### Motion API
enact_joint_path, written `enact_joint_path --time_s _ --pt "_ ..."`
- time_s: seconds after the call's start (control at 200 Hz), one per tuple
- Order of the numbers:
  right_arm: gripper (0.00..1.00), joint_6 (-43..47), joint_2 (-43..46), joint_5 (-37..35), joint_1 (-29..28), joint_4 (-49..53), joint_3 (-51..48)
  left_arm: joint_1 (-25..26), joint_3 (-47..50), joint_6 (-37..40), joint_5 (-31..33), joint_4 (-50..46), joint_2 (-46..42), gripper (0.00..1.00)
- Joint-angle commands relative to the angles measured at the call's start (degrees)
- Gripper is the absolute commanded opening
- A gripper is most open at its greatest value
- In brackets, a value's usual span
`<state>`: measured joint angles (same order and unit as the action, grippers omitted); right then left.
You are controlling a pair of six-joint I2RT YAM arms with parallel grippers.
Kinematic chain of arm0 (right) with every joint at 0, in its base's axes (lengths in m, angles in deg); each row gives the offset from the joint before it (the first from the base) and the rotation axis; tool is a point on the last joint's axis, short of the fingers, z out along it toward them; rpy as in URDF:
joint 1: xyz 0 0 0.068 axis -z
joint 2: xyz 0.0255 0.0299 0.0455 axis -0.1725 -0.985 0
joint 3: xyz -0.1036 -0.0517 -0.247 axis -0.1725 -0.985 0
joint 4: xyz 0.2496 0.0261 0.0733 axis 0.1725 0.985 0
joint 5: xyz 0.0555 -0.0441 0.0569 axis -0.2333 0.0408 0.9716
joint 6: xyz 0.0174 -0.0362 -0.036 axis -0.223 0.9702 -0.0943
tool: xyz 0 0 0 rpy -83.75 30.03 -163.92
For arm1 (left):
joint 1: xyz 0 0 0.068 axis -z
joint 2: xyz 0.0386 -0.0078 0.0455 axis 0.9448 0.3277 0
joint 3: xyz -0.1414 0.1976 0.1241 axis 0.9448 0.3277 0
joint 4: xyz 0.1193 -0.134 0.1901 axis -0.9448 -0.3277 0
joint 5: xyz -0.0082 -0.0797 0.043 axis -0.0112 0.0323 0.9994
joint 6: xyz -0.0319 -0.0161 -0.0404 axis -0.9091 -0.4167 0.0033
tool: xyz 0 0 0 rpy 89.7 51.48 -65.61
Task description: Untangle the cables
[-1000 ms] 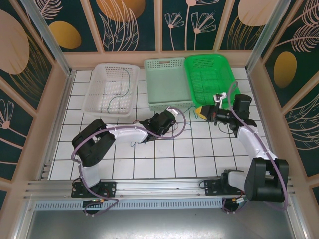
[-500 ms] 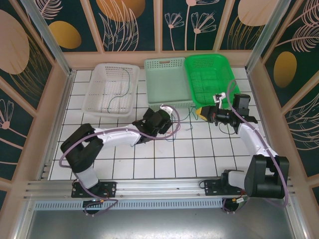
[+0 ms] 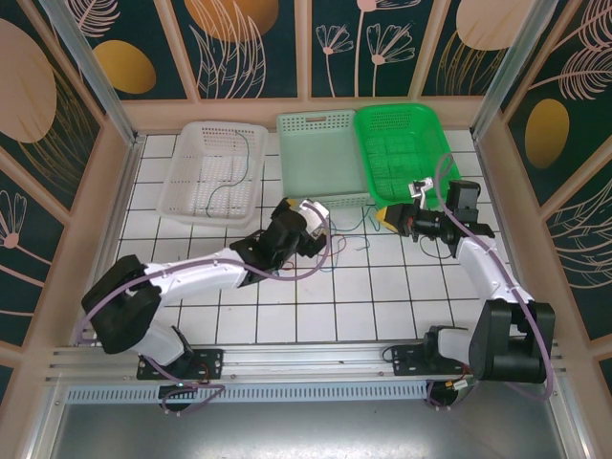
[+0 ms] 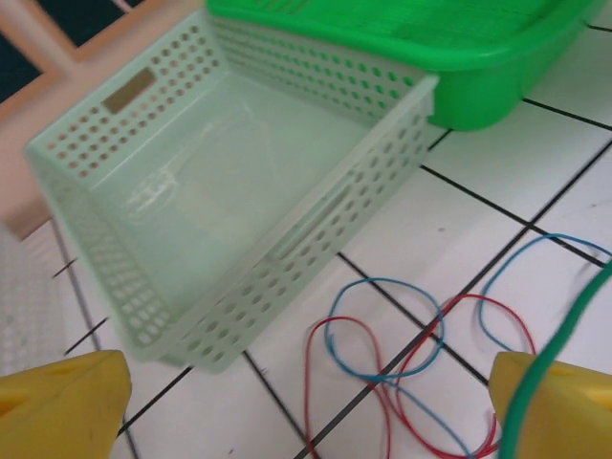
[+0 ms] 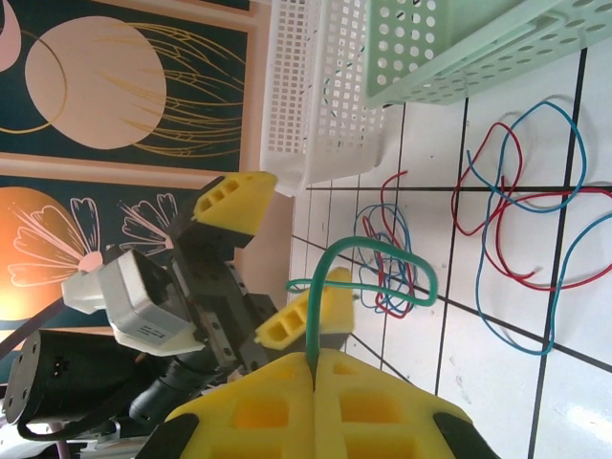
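Note:
The cables are thin loose wires. Red and blue cables [image 4: 421,349] lie looped over each other on the white tiles just in front of the pale green basket [image 4: 191,201], seen too as red and blue cables [image 5: 521,215]. My left gripper [image 4: 306,411] hangs open above them, its yellow fingertips [image 4: 62,402] wide apart with nothing between. My right gripper [image 5: 314,368] is shut on a green cable [image 5: 382,253], which arches up from its pads towards the left gripper [image 5: 277,258]. From above, the left gripper [image 3: 308,212] and right gripper [image 3: 382,217] face each other across the cables [image 3: 352,229].
Three baskets stand along the back: a white basket [image 3: 191,186] with one dark thin cable [image 3: 234,177] in it, the pale green basket [image 3: 298,143] and a bright green basket [image 3: 421,177]. Wooden walls close in both sides.
My left gripper has opened and has risen in front of the pale green basket. The right gripper has stayed shut on the green cable, almost still.

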<state>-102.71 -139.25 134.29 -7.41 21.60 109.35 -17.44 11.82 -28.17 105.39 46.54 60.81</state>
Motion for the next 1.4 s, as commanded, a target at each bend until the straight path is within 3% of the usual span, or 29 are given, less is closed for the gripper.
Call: enact_joint_path --time_s 0.0,0.24,0.495,0.776,0.871,1.041,1.131,1.191,1.221,1.276,1.306,1.396 --pt "0.0 1.6 0.9 0.8 -0.2 1.4 0.5 -0.1 -2.0 3.9 -3.9 1.9 1.9 0.94" --pt "0.0 -1.1 0.9 2.4 0.4 -1.5 2.5 -0.1 4.9 8.7 1.6 -0.3 -3.5 0.82" --pt "0.0 -2.3 0.0 1.0 -1.7 -2.3 4.7 0.0 8.9 11.2 3.0 3.9 -10.0 0.98" --pt "0.0 -3.8 -1.7 0.0 -5.6 -4.1 7.4 -0.1 3.0 17.2 2.9 4.0 -5.4 0.98" --pt "0.0 -4.1 -2.1 0.1 -6.3 -4.5 8.3 0.0 1.4 17.9 1.4 3.4 -3.0 0.85" --pt "0.0 -4.7 -3.0 -0.2 -7.7 -5.4 10.2 -0.1 0.6 17.1 1.4 3.1 -1.5 0.33" --pt "0.0 -4.3 -4.4 -0.7 -8.2 -5.0 11.0 0.0 1.0 16.6 1.9 2.9 -2.4 0.13" --pt "0.14 -4.4 -5.4 -1.9 -8.5 -5.3 11.4 -0.2 1.4 16.0 2.8 3.0 -3.2 0.01" --pt "0.2 -4.7 -5.8 -2.5 -8.7 -5.9 11.5 -0.2 1.6 15.7 3.5 3.1 -3.8 0.0" --pt "0.51 -5.4 -6.1 -4.1 -8.8 -7.1 11.9 -0.5 2.3 14.5 4.7 3.2 -4.8 0.0" --pt "0.62 -5.6 -6.1 -5.3 -8.7 -7.7 12.1 -1.0 2.6 13.5 5.0 3.1 -5.5 0.0" --pt "0.77 -5.7 -5.8 -8.5 -8.4 -9.3 13.0 -3.4 3.7 9.0 4.5 2.1 -8.1 0.0"
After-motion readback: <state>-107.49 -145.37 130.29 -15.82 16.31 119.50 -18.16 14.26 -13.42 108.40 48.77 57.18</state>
